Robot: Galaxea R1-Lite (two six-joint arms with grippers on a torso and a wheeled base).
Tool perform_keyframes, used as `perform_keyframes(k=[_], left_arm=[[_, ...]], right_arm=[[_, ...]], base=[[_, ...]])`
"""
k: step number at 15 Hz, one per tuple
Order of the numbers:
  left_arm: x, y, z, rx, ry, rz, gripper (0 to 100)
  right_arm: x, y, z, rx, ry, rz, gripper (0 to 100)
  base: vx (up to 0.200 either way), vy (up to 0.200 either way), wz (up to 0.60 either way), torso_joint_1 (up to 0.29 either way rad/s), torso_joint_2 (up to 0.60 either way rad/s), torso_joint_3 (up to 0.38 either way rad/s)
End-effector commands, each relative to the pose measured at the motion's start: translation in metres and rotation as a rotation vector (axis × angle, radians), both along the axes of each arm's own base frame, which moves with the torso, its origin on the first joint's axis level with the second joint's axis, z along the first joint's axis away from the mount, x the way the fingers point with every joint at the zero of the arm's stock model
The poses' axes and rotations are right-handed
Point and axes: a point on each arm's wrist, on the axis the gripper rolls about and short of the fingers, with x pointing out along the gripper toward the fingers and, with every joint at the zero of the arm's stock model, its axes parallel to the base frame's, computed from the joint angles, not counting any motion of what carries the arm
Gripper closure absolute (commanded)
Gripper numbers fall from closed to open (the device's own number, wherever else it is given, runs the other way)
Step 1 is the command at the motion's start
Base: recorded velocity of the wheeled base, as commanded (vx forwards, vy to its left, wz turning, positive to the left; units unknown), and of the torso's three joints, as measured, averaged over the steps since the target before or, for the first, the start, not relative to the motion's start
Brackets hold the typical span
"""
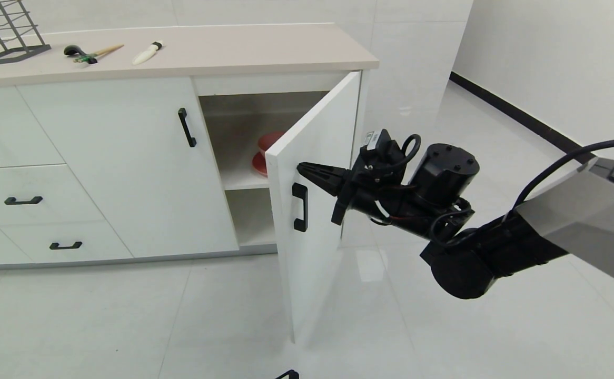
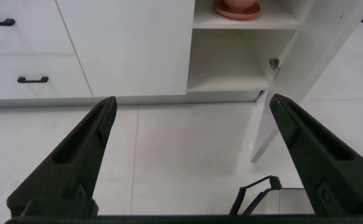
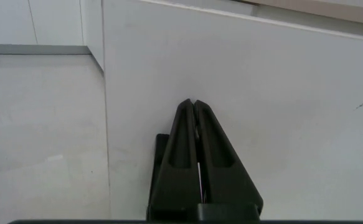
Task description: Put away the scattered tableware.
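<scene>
Well, my left claw (image 2: 192, 102) gapes open. On the worktop (image 1: 259, 47) lie a dark ladle (image 1: 95, 53) and a white utensil (image 1: 147, 52). Pink dishes (image 1: 266, 150) sit on the cupboard shelf (image 1: 238, 181). My right claw (image 1: 301, 168), pinched shut, is just above the handle (image 1: 300, 207) of the open door (image 1: 317, 252).

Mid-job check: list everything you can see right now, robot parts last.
Cabinet: one, white, under the counter; right door open.
Counter: one, beige, on top.
Drawers: three, white, black handles, left of doors.
Dishes: stack, count unclear, pinkish-red, upper shelf inside.
Wire rack: one, dark grey, counter's left end.
Spoon: one, black with wooden handle, counter, beside rack.
White utensil: one, black band, counter, right of spoon.
Right tool: one, black, shut, at open door's outer face above its handle.
Left tool: one, black, open, low, facing cabinet.
</scene>
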Motion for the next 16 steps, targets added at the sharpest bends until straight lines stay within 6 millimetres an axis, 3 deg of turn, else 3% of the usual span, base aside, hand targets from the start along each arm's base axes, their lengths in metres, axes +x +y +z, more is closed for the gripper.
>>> perform_keyframes(k=[1,11,16], left_arm=[[0.0,0.0,0.0,0.0,0.001,0.0,0],[0.0,0.0,0.0,0.001,0.002,0.0,0],[0.0,0.0,0.0,0.001,0.002,0.0,0]], right_arm=[[0.006,0.009,-0.002,0.009,-0.013,0.008,100],[0.035,0.034,-0.015,0.049,-0.064,0.017,100],[0.062,0.052,-0.034,0.08,-0.106,0.014,100]], base=[[0.0,0.0,0.0,0.0,0.0,0.0],[0.0,0.0,0.0,0.0,0.0,0.0],[0.0,0.0,0.0,0.0,0.0,0.0]])
